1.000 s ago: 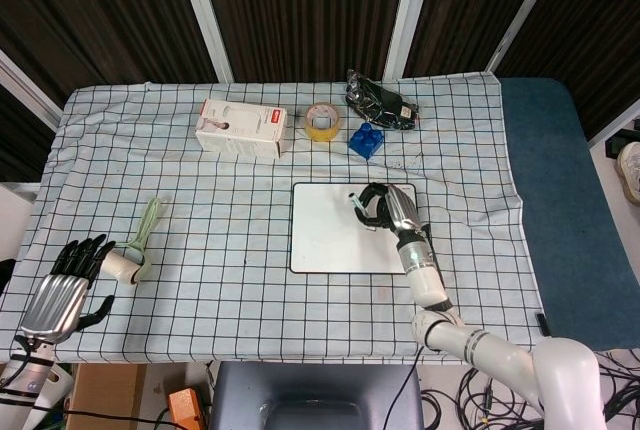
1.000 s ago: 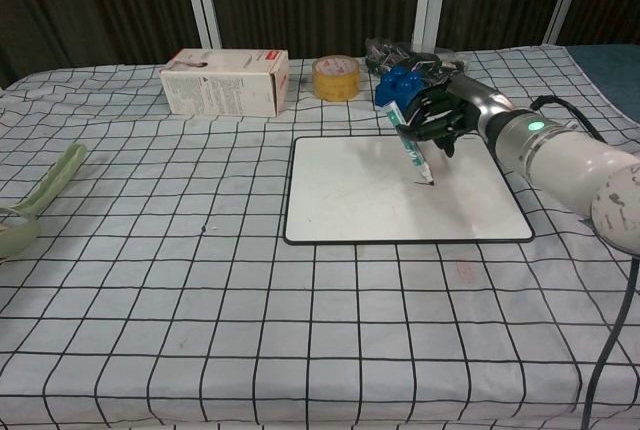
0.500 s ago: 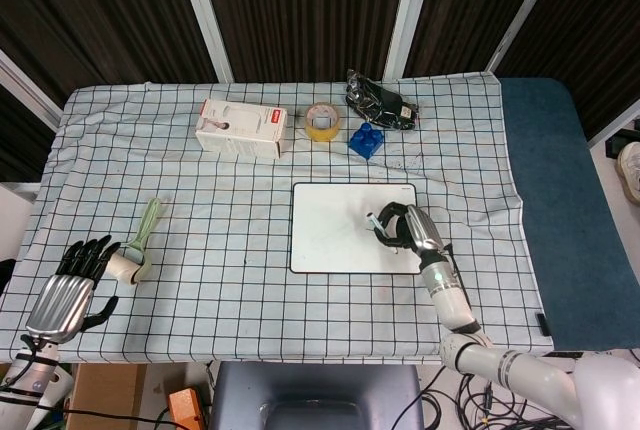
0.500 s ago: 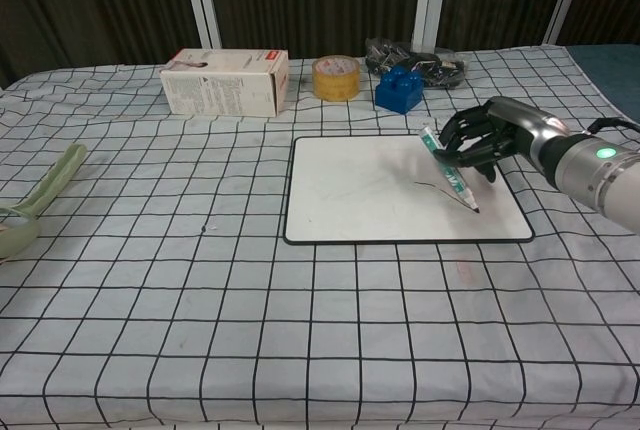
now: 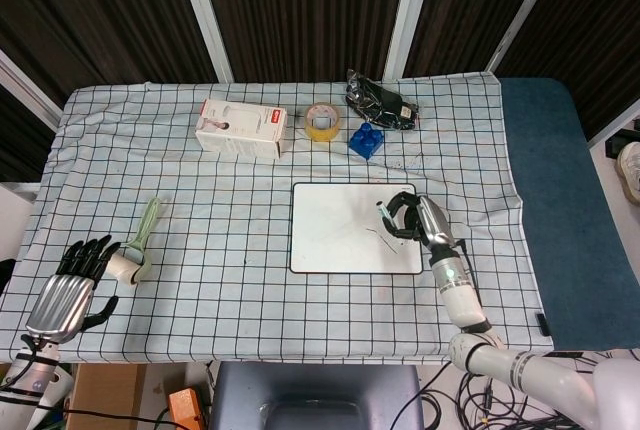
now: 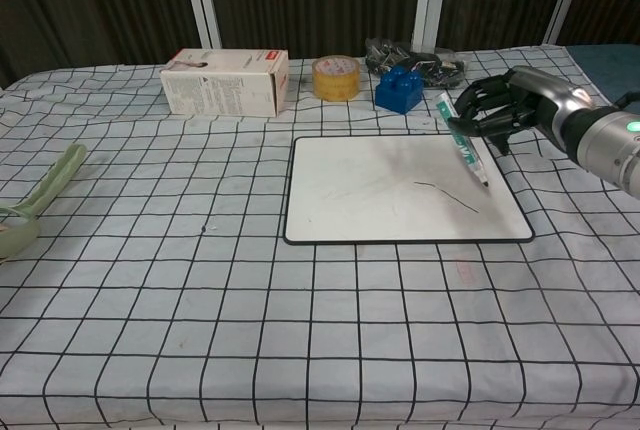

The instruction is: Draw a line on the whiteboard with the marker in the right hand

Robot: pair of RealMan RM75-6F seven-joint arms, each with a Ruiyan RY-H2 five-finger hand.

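I am lifting my right hand (image 6: pixel 500 110), fingers wrapped around the green-and-white marker (image 6: pixel 464 145), away toward three o'clock of the white rectangular whiteboard (image 6: pixel 380 190); half a second ago its tip was touching the surface. A thin dark line (image 6: pixel 447 194) now lies there, so drawing looks done. My left hand (image 5: pixel 70 285) is resting spread, holding nothing.

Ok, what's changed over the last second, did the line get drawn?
Yes. The right hand, gripping the marker throughout, dragged its tip toward the robot and rightward across the whiteboard, leaving a short dark line, then lifted the tip clear. The left hand and the other items on the table stayed put.
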